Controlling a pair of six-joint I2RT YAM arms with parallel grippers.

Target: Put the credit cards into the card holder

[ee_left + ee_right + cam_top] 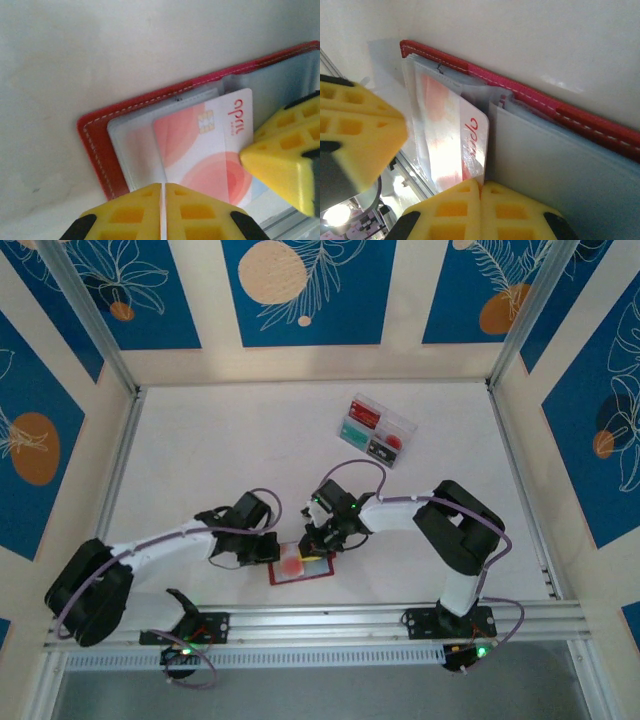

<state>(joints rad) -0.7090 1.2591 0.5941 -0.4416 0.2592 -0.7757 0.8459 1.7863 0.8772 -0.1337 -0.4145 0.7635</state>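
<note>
White table [220,440]: open card holder [95,145] lies beneath clenched left hand [162,187] and clenched right hand [481,184].

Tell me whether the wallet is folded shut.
No, the wallet lies open, showing its clear pockets and a pink card.

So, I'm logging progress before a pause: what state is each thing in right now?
card holder: open, lying flat.
pink-and-white card: partly in a clear pocket, printed end sticking out.
left pincer: shut, at the card's edge.
right pincer: shut, at the card's printed end.
clear box: holding cards; lid state unclear.
</note>
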